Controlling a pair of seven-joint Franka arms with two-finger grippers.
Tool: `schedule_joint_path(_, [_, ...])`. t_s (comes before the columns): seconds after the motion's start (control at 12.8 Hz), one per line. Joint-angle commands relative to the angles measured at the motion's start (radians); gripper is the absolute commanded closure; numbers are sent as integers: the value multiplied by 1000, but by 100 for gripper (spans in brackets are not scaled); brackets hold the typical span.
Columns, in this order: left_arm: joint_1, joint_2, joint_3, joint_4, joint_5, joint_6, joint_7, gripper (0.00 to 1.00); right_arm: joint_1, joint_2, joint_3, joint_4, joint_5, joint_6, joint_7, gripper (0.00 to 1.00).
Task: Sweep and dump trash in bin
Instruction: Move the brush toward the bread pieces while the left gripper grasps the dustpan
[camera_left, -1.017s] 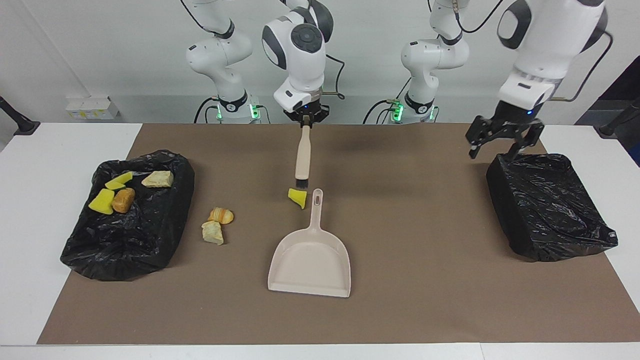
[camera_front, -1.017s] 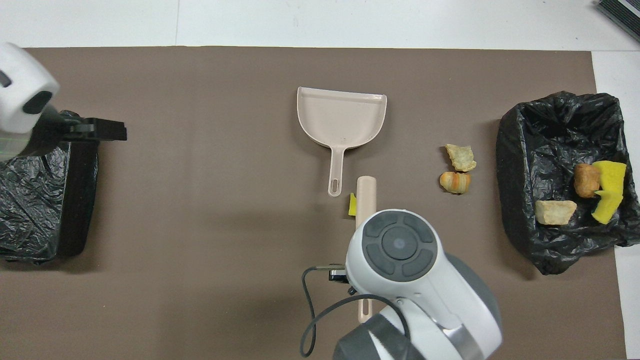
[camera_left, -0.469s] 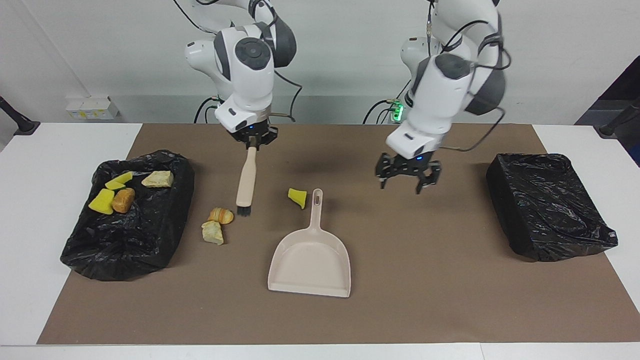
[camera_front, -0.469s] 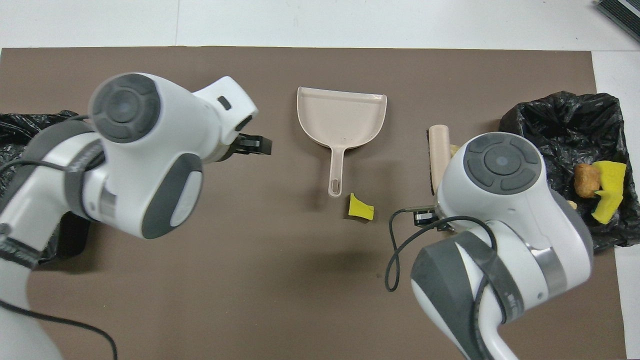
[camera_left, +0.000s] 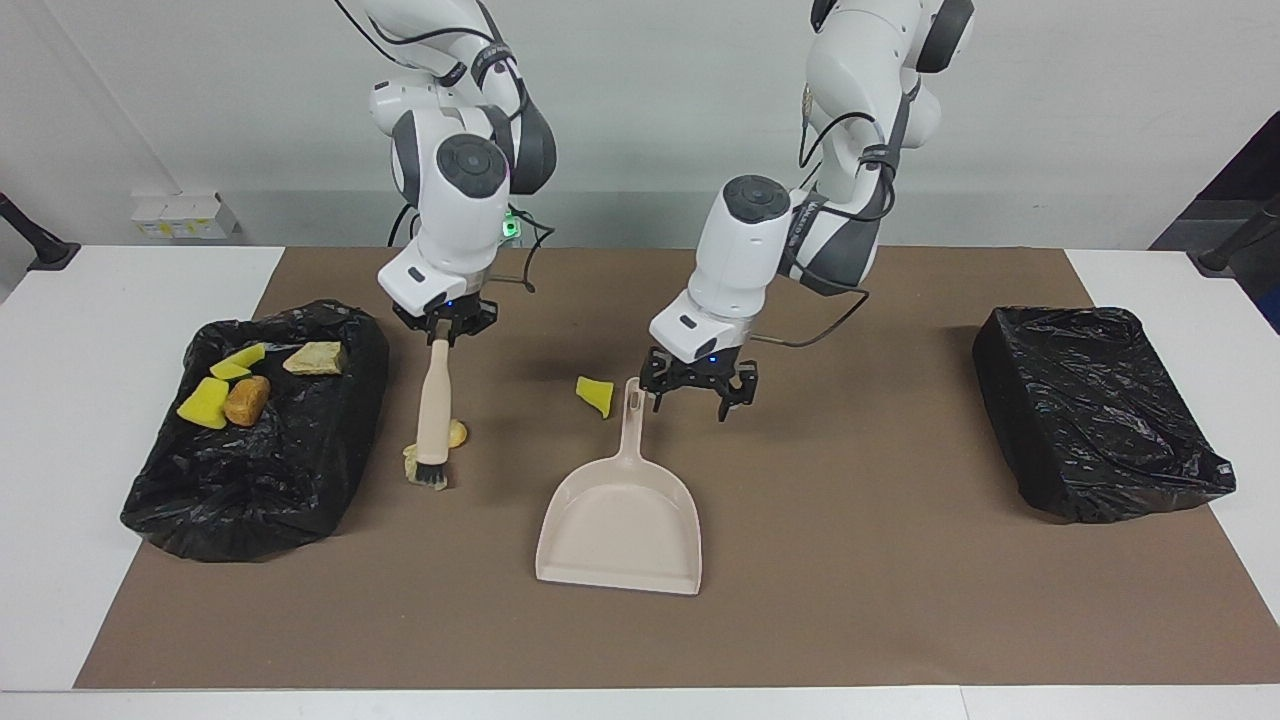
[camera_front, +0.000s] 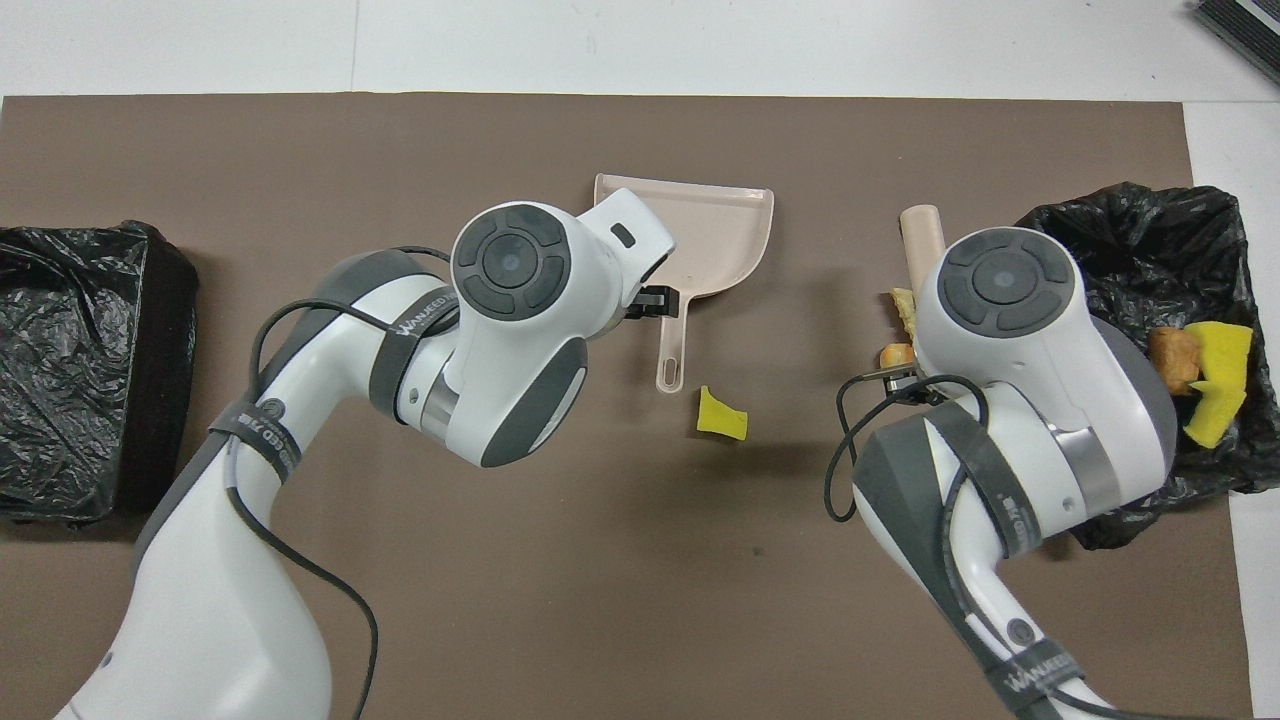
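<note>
My right gripper (camera_left: 447, 333) is shut on the beige brush (camera_left: 434, 402), which hangs bristles down. The bristles (camera_left: 431, 476) hover near two bread-like trash lumps (camera_left: 458, 433) on the mat beside the bin (camera_left: 330, 470); the brush partly hides the lumps. They also show in the overhead view (camera_front: 902, 303). One yellow sponge chunk (camera_left: 596, 394) lies by the beige dustpan's handle (camera_left: 632, 412). The dustpan (camera_left: 620, 515) lies flat and empty. My left gripper (camera_left: 697, 396) is open, well above the mat near that handle. The bin holds several trash bits (camera_left: 225, 395).
A second black-bagged bin (camera_left: 1095, 410) stands at the left arm's end of the table, with no trash showing in it. A brown mat (camera_left: 860, 560) covers the table. Both forearms hide much of the mat in the overhead view.
My right arm carried the brush from the yellow chunk to the two bread lumps by the bin. My left gripper came from over the second bin down toward the dustpan's handle.
</note>
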Motion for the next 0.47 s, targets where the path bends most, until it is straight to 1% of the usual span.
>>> schedule_joint_path(0.0, [-68, 64, 22, 42, 26, 24, -89, 0, -71, 13, 13, -14, -25, 49, -25, 100])
schedule_joint_path(0.08, [-99, 103, 27, 71, 63, 45, -137, 0, -94, 10, 13, -40, -25, 56, -23, 100])
schedule_joint_path(0.23, [-110, 114, 25, 76, 89, 38, -163, 0, -113, 4, 13, -86, -25, 99, -25, 100])
schedule_joint_path(0.31, [-134, 125, 27, 73, 94, 47, -188, 0, -116, 9, 13, -98, -25, 108, -25, 100])
schedule_joint_path(0.39, [-133, 131, 27, 75, 103, 45, -191, 0, -121, 21, 13, -104, -25, 113, -25, 100])
